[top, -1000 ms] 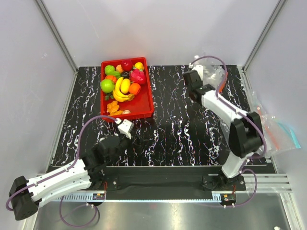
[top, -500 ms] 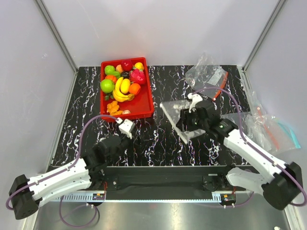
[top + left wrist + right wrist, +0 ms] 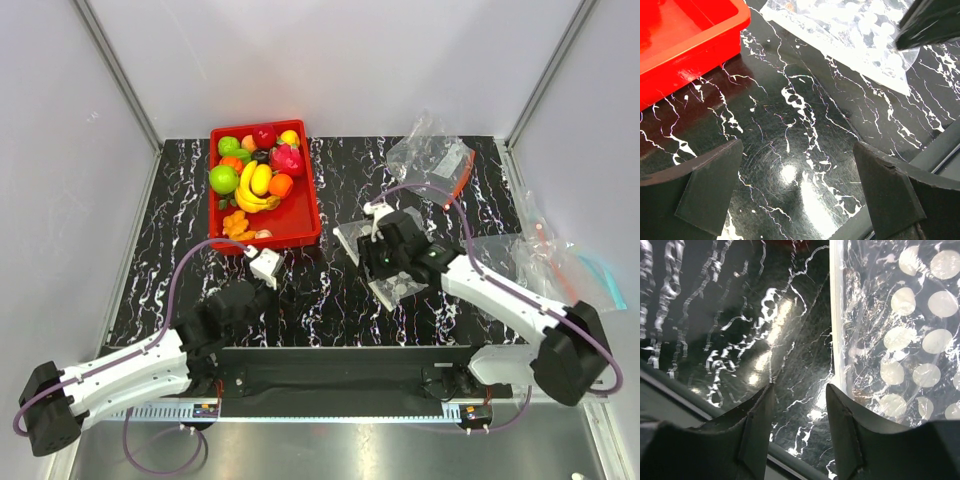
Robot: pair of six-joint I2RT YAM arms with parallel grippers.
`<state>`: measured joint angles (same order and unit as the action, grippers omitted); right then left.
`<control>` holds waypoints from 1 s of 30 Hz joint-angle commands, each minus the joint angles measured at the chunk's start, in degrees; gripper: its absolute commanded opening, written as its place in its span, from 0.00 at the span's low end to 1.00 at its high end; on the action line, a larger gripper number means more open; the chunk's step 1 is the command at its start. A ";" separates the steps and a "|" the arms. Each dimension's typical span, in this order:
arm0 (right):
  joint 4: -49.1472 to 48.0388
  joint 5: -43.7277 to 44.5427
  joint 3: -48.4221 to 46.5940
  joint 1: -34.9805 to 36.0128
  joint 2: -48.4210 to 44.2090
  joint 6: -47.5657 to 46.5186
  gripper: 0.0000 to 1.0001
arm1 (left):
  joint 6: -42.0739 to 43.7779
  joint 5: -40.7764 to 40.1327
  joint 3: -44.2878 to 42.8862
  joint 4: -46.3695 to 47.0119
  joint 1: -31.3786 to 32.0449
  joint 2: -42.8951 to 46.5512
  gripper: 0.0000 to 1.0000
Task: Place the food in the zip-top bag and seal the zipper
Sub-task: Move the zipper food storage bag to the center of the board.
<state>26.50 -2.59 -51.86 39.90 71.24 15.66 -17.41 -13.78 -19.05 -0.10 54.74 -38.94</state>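
One dotted zip-top bag at centre frame, one red tray at upper left.
The bag lies flat beneath the right gripper. It and the left gripper both have jaws released and empty. One banana bunch sits in the tray.

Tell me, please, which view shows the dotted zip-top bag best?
The right wrist view: the zip-top bag fills its right half, dots and zipper sharp. The left wrist view shows a stretch of it at the top; the top external view shows it small, partly under the right arm.
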 commanded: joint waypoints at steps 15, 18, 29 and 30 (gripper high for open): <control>-3.04 12.78 -5.27 2.11 15.67 -6.52 0.77 | 0.18 -0.55 -2.84 3.09 0.02 0.35 0.99; -2.86 12.35 -6.24 2.11 17.87 -6.96 0.72 | 0.27 -0.46 -2.84 3.09 0.02 0.36 0.99; -2.51 15.07 -8.26 2.11 22.27 -6.87 0.52 | 0.27 -0.28 -3.19 2.82 0.10 0.00 0.99; -2.51 15.59 -8.35 2.11 22.79 -6.87 0.47 | 0.36 -0.28 -3.10 2.82 0.02 0.00 0.99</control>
<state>25.12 10.15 -57.63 41.36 93.03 9.13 -17.41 -13.76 -19.68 -0.32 54.74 -38.74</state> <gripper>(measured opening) 0.502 0.988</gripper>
